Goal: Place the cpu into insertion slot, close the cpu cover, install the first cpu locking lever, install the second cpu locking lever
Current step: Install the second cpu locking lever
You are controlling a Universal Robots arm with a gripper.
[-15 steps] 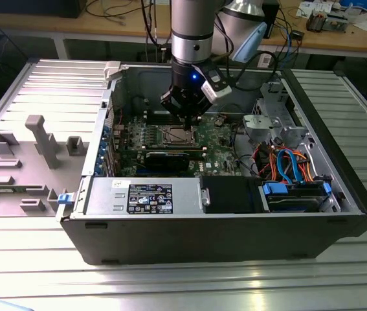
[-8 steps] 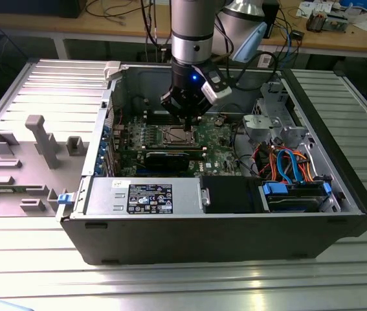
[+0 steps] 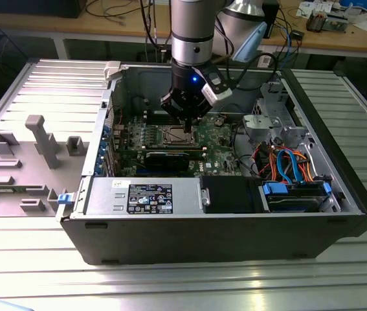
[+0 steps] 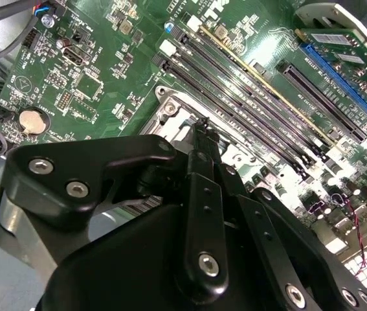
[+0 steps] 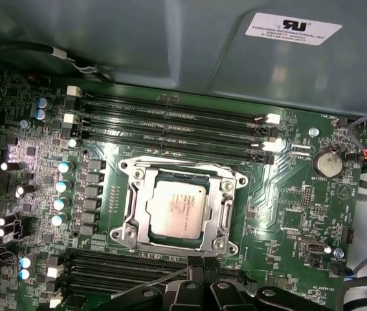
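Cataloguing from my remote station, left to right across the exterior view.

Item: grey moulded fixture tray [image 3: 34, 155], left of frame, on the slatted table, well apart from the work.

Item: open computer case [image 3: 222, 227], centre; its walls hem in the arm, which comes down from above.

Item: gripper [image 3: 187, 120], upper centre, hanging just over the insertion slot [image 3: 175, 135]. In the second wrist view the fingers [image 4: 202, 152] look drawn together to a narrow tip with nothing between them; I judge that suits pressing on a lever or cover, not carrying.

Item: cpu [image 5: 178, 207], centre of the first wrist view, lying flat inside the socket, so I count it as placed.

Item: cpu cover [image 5: 180, 170], silvery frame flat around the chip; I judge it closed.

Item: locking levers; I cannot tell their state.

Item: memory slots [image 5: 170, 120], flanking the socket and crowding the approach.

Item: orange and blue cables [image 3: 287, 162], right, clear of the socket.
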